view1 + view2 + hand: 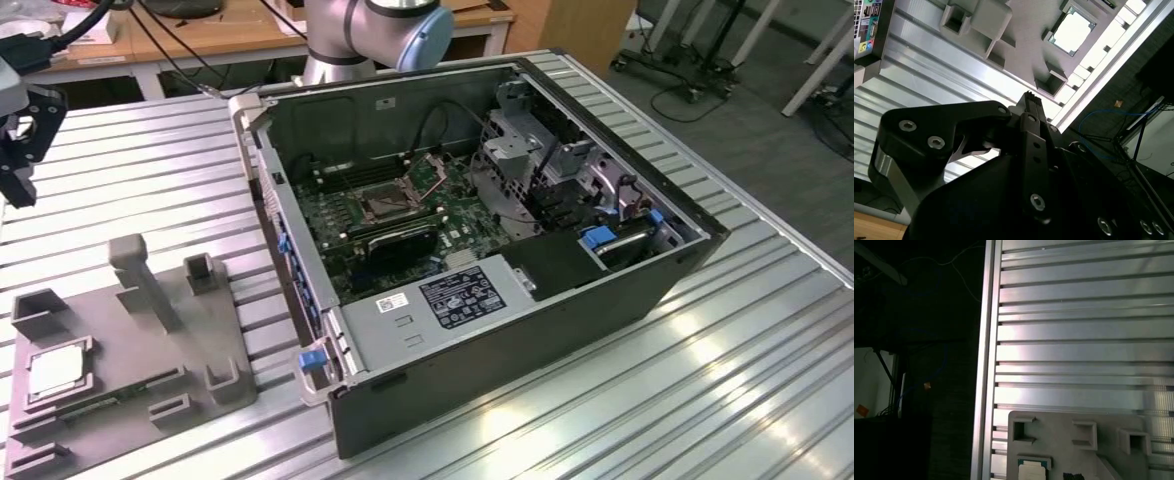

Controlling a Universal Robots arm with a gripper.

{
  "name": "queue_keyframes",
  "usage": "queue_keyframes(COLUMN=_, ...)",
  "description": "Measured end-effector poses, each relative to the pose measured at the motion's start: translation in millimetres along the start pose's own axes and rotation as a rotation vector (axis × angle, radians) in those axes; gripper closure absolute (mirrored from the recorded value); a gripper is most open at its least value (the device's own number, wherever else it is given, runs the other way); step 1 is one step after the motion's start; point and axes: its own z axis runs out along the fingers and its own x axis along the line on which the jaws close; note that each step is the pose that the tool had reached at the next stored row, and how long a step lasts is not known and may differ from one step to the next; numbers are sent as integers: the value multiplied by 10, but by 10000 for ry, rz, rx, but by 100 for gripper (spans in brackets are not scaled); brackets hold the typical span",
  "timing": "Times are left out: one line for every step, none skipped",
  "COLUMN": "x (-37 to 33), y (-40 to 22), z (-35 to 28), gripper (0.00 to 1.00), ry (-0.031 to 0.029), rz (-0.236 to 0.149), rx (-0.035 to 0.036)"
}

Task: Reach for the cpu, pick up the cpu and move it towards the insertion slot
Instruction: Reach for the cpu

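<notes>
One step is in hand, by my reading: the reach. The pincer point(19, 175) hangs above the table point(601, 400) at the exterior view's left edge, well apart from the cpu point(60, 368), and it is clenched; it carries no chip, since the cpu lies flat in a square recess of the grey fixture plate point(147, 345), silvery top up. In the second wrist view the same chip point(1070, 31) sits out ahead of the pincer's black linkage, near the table's edge.

The insertion slot point(382, 206) is on the green motherboard point(334, 225) inside the open computer case point(534, 330) (laid on its side, towards the exterior view's right of the plate), so chip and slot are well apart with the case wall between them. The reach, I judge, calls for closing the gap down to the recess and squaring up over the flat chip, whose raised surround leaves little room at its edges.
</notes>
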Motion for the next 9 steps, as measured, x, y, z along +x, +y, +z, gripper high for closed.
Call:
queue_keyframes(x=0, y=0, z=0, gripper=90, ry=0, rz=0, rx=0)
queue_keyframes(x=1, y=0, z=0, gripper=90, ry=0, rz=0, rx=0)
queue_keyframes(x=1, y=0, z=0, gripper=90, ry=0, rz=0, rx=0)
queue_keyframes(x=1, y=0, z=0, gripper=89, ry=0, rz=0, rx=0)
queue_keyframes(x=1, y=0, z=0, gripper=89, ry=0, rz=0, rx=0)
queue_keyframes(x=2, y=0, z=1, gripper=82, ry=-1, rz=0, rx=-1)
queue_keyframes(x=2, y=0, z=1, gripper=82, ry=0, rz=0, rx=0)
queue_keyframes(x=2, y=0, z=1, gripper=82, ry=0, rz=0, rx=0)
queue_keyframes(x=2, y=0, z=1, gripper=82, ry=0, rz=1, rx=0)
